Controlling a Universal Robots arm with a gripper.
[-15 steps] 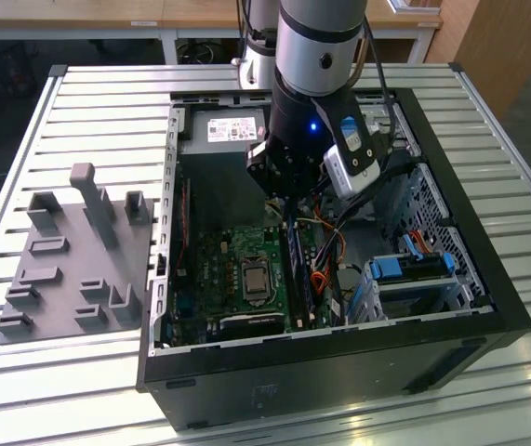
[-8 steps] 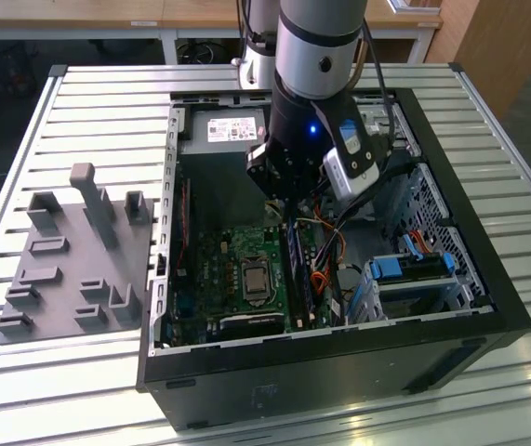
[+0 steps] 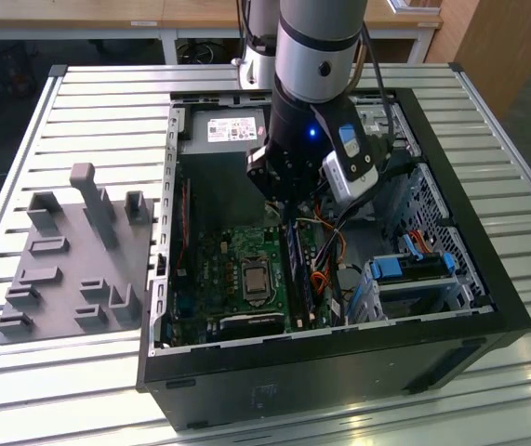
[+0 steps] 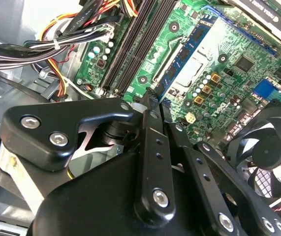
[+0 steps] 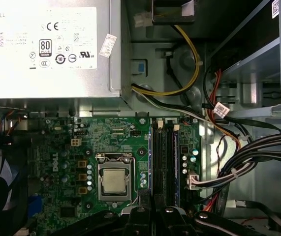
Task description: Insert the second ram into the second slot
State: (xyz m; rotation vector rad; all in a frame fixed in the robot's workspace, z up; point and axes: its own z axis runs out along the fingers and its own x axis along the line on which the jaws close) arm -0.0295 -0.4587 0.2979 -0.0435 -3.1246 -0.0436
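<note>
One pincer (image 4: 147,102), clenched with the second ram between its tips, hung over the end of the memory slots (image 5: 164,162) beside the CPU socket (image 5: 114,181), probably to press it down into a slot beside that socket.

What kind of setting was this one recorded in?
Probably a robotics lab or test bench: an open desktop computer case sits on a slatted aluminium table, a grey fixture tray lies beside it, and wooden desks stand behind.
</note>
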